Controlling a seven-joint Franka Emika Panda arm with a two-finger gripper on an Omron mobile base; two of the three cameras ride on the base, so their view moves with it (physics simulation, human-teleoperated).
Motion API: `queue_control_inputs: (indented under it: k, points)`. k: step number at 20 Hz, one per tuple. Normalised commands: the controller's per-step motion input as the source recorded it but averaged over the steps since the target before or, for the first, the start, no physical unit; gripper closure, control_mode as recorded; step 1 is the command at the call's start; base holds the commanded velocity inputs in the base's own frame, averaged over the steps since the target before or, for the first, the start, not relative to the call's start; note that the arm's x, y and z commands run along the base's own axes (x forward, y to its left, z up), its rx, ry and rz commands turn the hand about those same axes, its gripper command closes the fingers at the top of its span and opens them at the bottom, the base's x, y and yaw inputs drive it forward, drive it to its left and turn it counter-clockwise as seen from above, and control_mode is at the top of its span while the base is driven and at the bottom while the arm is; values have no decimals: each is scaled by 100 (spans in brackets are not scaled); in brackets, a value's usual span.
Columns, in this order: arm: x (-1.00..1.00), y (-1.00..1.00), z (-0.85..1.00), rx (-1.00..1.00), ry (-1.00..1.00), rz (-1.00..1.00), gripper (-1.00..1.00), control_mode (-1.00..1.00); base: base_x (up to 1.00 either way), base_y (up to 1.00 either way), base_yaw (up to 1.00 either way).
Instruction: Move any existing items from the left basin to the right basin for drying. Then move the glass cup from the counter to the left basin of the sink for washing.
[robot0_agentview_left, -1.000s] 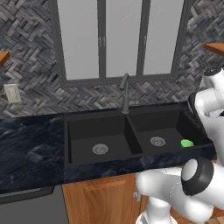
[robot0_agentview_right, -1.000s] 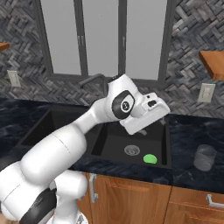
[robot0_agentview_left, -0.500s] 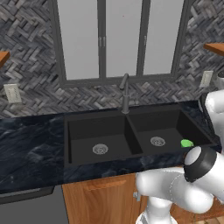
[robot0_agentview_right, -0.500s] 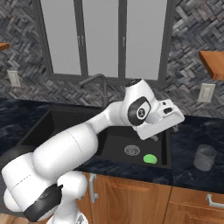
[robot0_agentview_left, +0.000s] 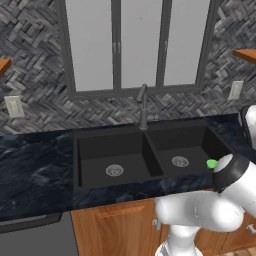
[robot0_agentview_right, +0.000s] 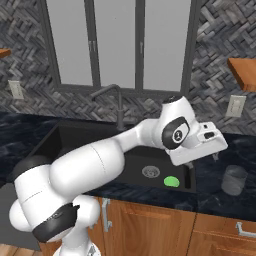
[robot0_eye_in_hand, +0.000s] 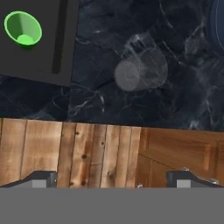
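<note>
glass cup (robot0_agentview_right: 234, 179) upright on counter (robot0_agentview_right: 225, 197), claw (robot0_eye_in_hand: 112, 179) spread

Kitchen: double sink (robot0_agentview_left: 145, 155), stone counter (robot0_agentview_left: 35, 172), wood cabinets (robot0_agentview_right: 150, 225), probably home.

Two cameras sit behind the arm, one left, one right. Both look forward and down at the sink (robot0_agentview_left: 150, 155) from some way back. The hand camera looks straight down, close over the desk (robot0_eye_in_hand: 144, 35) edge and cup (robot0_eye_in_hand: 141, 70).
</note>
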Motion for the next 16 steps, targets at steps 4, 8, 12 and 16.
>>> queue_control_inputs:
  k: [4,8,12,16]
  points:
    - [-14,-10,-25,0,0,-11,-100,-100,0,0,0]
    - [-1,-12,-33,0,0,-6,-100,-100,0,0,0]
    - [0,-26,-18,0,0,-1,-100,-100,0,0,0]
    - [0,-26,-18,1,0,0,-100,-100,0,0,0]
